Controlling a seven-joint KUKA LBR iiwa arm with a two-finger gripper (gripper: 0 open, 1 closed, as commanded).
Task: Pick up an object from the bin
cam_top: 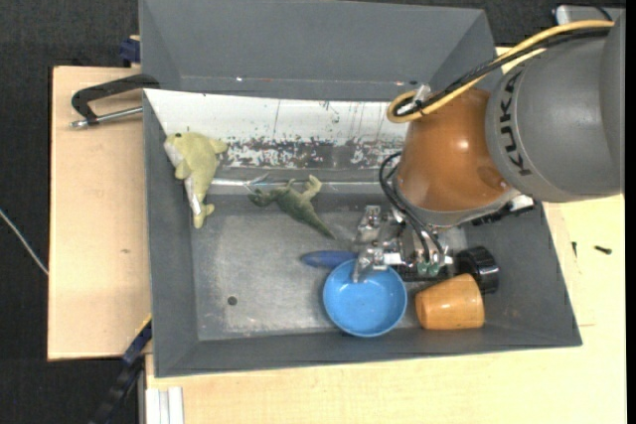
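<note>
Grey metal bin (248, 288), floor mostly bare. Hand (373, 258) sits low at near right, over the far rim of a round blue plastic bowl (366, 308); open or closed: cannot tell. Orange-brown rounded cup (450, 305) lies just right of the bowl, green toy dinosaur (296, 199) farther left. Judgement: nothing lifted; grasp and lift remain.

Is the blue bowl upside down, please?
No, the blue bowl stands upright with its hollow facing up, beside the orange cup.
</note>
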